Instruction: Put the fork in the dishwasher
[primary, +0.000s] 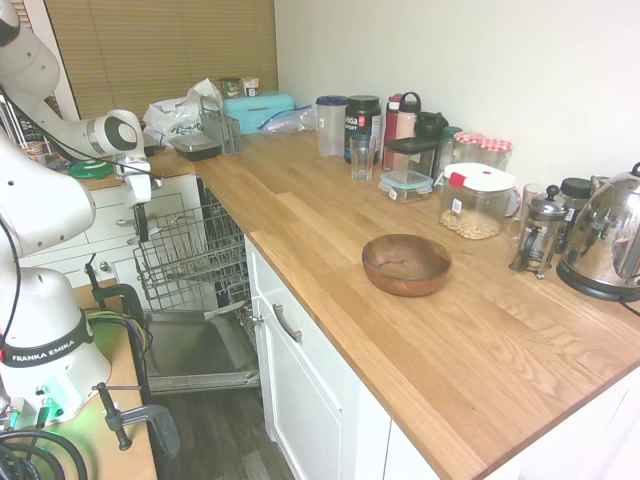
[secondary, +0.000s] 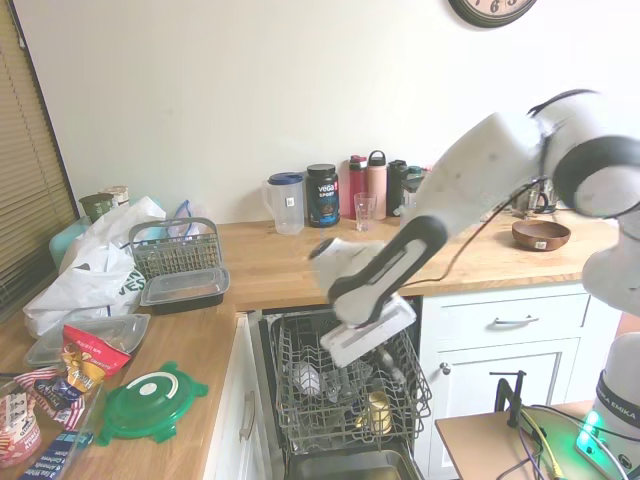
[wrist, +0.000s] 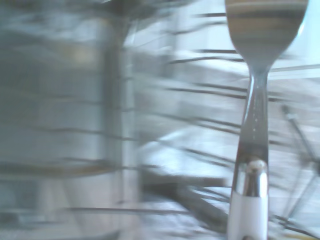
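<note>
Wrist view: fork carried over the open dishwasher, not yet set down.

Wrist view shows the fork (wrist: 260, 115) rising from below the camera, its tines out of view past the top edge, the grey rack wires blurred just beyond. In the first exterior view the gripper (primary: 141, 228) hangs over the near edge of the dishwasher (primary: 190, 262) rack, its fingers dark and slim; whether the fingers are clamped on the fork I cannot tell. Judged from this, the carry is nearly done; lowering and release remain. Right of the fingers, well apart on the desk (primary: 330, 215), sits a wooden bowl (primary: 405, 264).
</note>
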